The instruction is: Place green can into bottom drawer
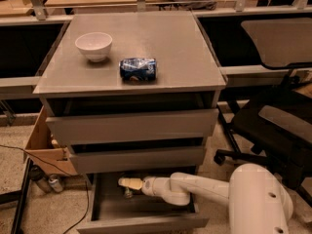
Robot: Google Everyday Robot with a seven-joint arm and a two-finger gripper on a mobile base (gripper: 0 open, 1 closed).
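Observation:
The bottom drawer (146,222) is pulled open below the two shallower drawers. My white arm reaches into it from the right. The gripper (128,183) is at the drawer's back left, just under the middle drawer's front. A small piece of the green can (128,194) shows directly below the gripper, in the dark interior. The rest of the can is hidden, and I cannot tell whether the gripper touches it.
A white bowl (93,45) and a blue-and-white can (138,68) sit on the cabinet top. A cardboard box (41,147) and bottles (48,182) are on the floor at the left. A black office chair (278,126) stands close on the right.

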